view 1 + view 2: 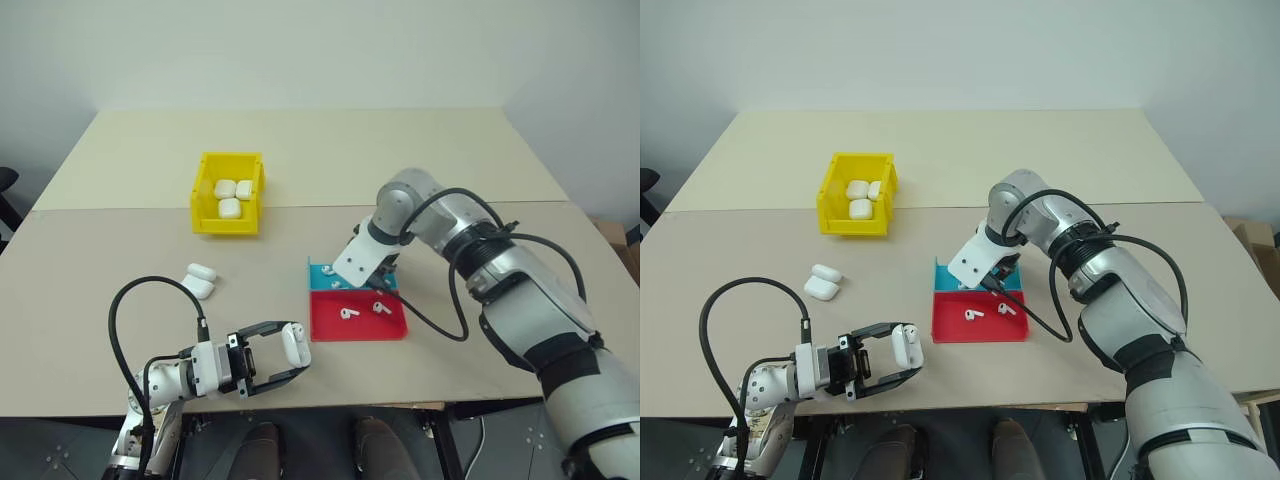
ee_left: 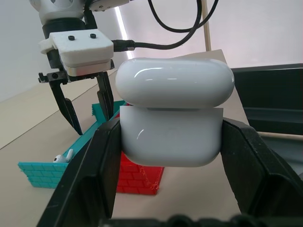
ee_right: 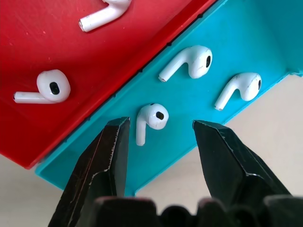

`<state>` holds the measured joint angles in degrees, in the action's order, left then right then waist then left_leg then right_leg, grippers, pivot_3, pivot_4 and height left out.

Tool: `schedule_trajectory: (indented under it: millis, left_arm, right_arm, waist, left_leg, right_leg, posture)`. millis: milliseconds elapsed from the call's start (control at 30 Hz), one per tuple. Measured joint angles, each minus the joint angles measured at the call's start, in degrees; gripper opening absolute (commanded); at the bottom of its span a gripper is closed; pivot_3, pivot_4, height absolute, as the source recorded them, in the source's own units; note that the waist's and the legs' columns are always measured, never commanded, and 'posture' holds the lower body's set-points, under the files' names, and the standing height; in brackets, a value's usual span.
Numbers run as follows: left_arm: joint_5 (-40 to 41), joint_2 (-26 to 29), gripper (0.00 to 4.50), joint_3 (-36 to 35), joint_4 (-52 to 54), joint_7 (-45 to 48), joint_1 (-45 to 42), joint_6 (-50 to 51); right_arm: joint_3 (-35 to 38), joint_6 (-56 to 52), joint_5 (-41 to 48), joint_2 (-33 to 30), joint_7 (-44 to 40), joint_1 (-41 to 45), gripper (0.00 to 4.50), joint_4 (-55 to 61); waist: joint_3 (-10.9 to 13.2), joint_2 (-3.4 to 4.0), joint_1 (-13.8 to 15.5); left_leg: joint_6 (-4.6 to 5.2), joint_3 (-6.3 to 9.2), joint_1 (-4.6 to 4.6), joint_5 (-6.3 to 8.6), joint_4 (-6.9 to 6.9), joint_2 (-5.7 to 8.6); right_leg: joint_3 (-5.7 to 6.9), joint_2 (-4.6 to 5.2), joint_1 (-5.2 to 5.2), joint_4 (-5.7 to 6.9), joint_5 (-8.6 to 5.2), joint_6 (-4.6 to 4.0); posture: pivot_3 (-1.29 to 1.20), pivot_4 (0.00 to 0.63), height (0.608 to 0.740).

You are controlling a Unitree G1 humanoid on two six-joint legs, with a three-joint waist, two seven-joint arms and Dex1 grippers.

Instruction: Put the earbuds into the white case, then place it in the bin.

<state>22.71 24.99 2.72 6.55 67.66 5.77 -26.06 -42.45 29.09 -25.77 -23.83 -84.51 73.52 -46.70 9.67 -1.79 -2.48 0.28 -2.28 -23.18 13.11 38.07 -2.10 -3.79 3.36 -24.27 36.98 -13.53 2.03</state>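
right now the left claw [image 1: 290, 358] sits nearest, closed on the white case [image 1: 295, 343], which it holds at the near edge of the surface [image 1: 120, 260], to the near left of the tray [image 1: 358, 318]. the lid looks cracked open above the body in the left wrist view, and the grip is on the lower half alone, so a slip or a lid snapping shut would spoil the loading. beyond it, the tray has a red part nearer and a teal part [image 3: 246, 42] farther. two earbuds lie on the red, three on the teal. the right claw [image 3: 160, 142] hangs above the teal part, pointing down, its jaws partly apart and holding nothing, straddling one of the earbuds [image 3: 152, 119]. the earbud is tiny and smooth, and it lies off-centre, closer to one finger; closing unevenly could flick it away, pinch the stem alone, or knock the neighbouring buds. a finger could also catch the tray wall and drag the tray. one spare case lies to the tray's left. farthest, beyond and left of the tray, the bin [image 1: 205, 190] already holds three cases.
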Motion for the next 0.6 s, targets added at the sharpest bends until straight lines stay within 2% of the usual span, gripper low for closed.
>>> schedule_trajectory:
  millis: [533, 600]
  left_arm:
    - [-0.4, 0.2, 2.79, 1.3, 0.0, -1.3, -0.2, -1.5]
    - [-0.4, 0.3, 2.79, 1.3, 0.0, -1.3, -0.2, -1.5]
  right_arm:
    - [0.2, 3.1, -2.8, 1.6, 2.7, 0.0, 2.58, -4.4]
    - [0.2, 3.4, -2.8, 1.9, 2.8, 0.0, 2.20, -4.5]
  waist:
    - [0.0, 0.01, -0.1]
    - [0.0, 0.01, -0.1]
  left_leg:
    - [0.00, -0.01, 0.02, 0.00, 0.00, 0.00]
    - [0.00, -0.01, 0.02, 0.00, 0.00, 0.00]
  right_leg:
    - [0.00, -0.01, 0.00, 0.03, -0.01, -0.01]
    - [0.00, -0.01, 0.00, 0.03, -0.01, -0.01]
  posture:
    - [0.00, 0.150, 0.740]
    - [0.00, 0.150, 0.740]
